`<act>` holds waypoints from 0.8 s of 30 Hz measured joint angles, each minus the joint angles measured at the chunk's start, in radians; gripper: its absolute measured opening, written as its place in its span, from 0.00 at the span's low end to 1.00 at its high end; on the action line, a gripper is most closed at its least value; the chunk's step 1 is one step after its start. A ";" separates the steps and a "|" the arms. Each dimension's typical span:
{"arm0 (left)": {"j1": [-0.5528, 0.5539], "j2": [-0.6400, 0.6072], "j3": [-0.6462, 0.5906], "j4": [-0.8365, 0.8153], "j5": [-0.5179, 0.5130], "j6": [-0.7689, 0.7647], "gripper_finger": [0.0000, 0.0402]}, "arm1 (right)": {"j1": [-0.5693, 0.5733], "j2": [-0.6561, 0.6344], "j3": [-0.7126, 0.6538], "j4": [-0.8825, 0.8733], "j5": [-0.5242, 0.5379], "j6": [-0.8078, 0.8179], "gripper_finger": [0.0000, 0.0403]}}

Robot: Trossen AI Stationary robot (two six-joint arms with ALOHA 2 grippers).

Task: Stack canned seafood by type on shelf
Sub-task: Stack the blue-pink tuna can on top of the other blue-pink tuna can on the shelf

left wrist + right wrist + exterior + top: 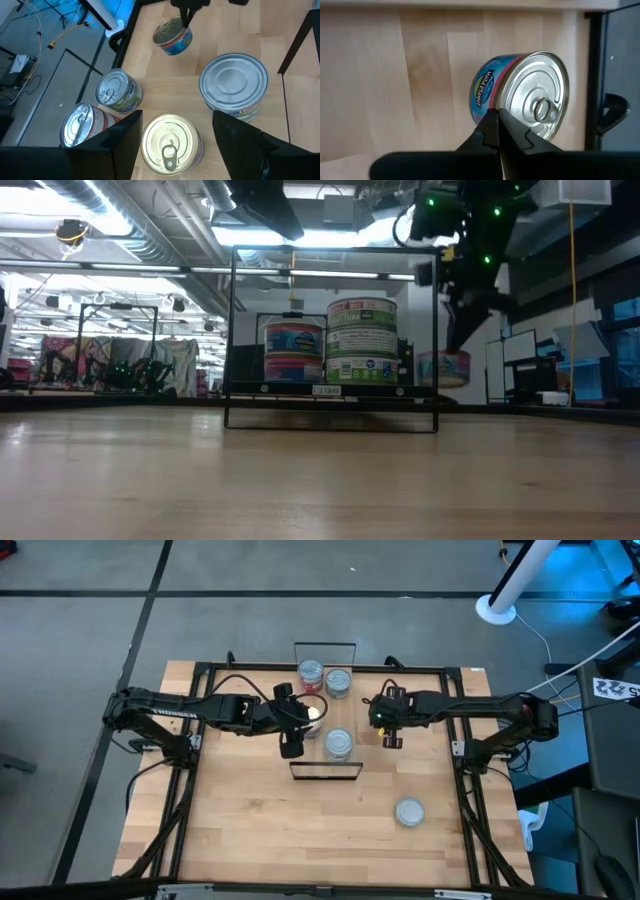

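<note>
The shelf (325,771) lies mid-table, with a black wire frame at each short end. Several tins stand on it: two at the far end (311,672) (339,682), a silver one (339,744) near the near end, and a gold-topped one (168,144). My left gripper (175,132) is open over the shelf, a finger on either side of the gold-topped tin. My right gripper (496,114) is just right of the shelf, shut on a blue-and-pink labelled tin (520,95). The low view shows two stacks (294,352) (361,340) on the shelf. My right gripper pinches the blue-and-pink tin by the rim of its pull-tab top (498,106), between the two fingertips. The fingers come from above, pointing down. The tin hangs tilted below them (443,367), top turned sideways, and seems lifted off the table.
One loose silver-topped tin (409,811) stands on the table's near right part. Black rails (462,755) run along the table's left, right and far sides. Bare wood lies toward the near edge. A white pole base (495,608) stands on the floor beyond the far right corner.
</note>
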 joint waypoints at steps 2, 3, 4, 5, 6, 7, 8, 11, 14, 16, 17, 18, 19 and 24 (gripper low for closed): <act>0.000 0.000 0.000 0.000 0.000 0.011 0.59 | 0.000 0.000 0.036 -0.030 0.001 -0.002 0.00; 0.000 0.000 0.000 0.000 0.000 0.013 0.59 | 0.000 0.000 0.056 -0.047 0.001 -0.003 0.00; 0.000 0.000 0.000 0.000 0.000 0.013 0.59 | 0.000 0.000 0.076 -0.065 0.001 -0.003 0.00; 0.000 0.000 0.000 0.000 0.000 0.016 0.59 | 0.001 0.000 0.099 -0.084 0.001 -0.004 0.00; 0.000 0.000 0.000 0.000 0.000 0.026 0.59 | 0.001 0.000 0.120 -0.100 0.001 -0.006 0.00; 0.000 0.000 0.000 -0.001 0.000 0.037 0.59 | 0.001 0.000 0.141 -0.114 0.001 -0.010 0.00; 0.000 -0.001 0.000 -0.002 0.000 0.051 0.59 | 0.001 0.000 0.165 -0.128 0.001 -0.019 0.00; 0.000 -0.006 0.000 -0.003 0.000 0.071 0.59 | 0.001 0.000 0.232 -0.157 0.001 -0.028 0.00; 0.000 -0.024 0.000 -0.015 -0.001 0.090 0.59 | 0.001 -0.002 0.293 -0.171 0.001 -0.042 0.00; 0.000 -0.041 0.000 -0.027 -0.001 0.103 0.59 | 0.001 -0.002 0.330 -0.171 0.001 -0.057 0.00; 0.000 -0.050 0.000 -0.034 -0.002 0.107 0.59 | 0.001 -0.002 0.347 -0.170 -0.003 -0.060 0.00; 0.000 -0.059 0.000 -0.035 -0.002 0.108 0.59 | 0.001 -0.002 0.362 -0.168 -0.013 -0.064 0.00; 0.000 -0.067 0.000 -0.035 -0.002 0.108 0.59 | 0.001 -0.002 0.374 -0.165 -0.025 -0.073 0.00; 0.002 -0.124 0.000 -0.064 -0.006 0.093 0.59 | 0.040 -0.002 0.410 -0.120 -0.043 -0.121 0.00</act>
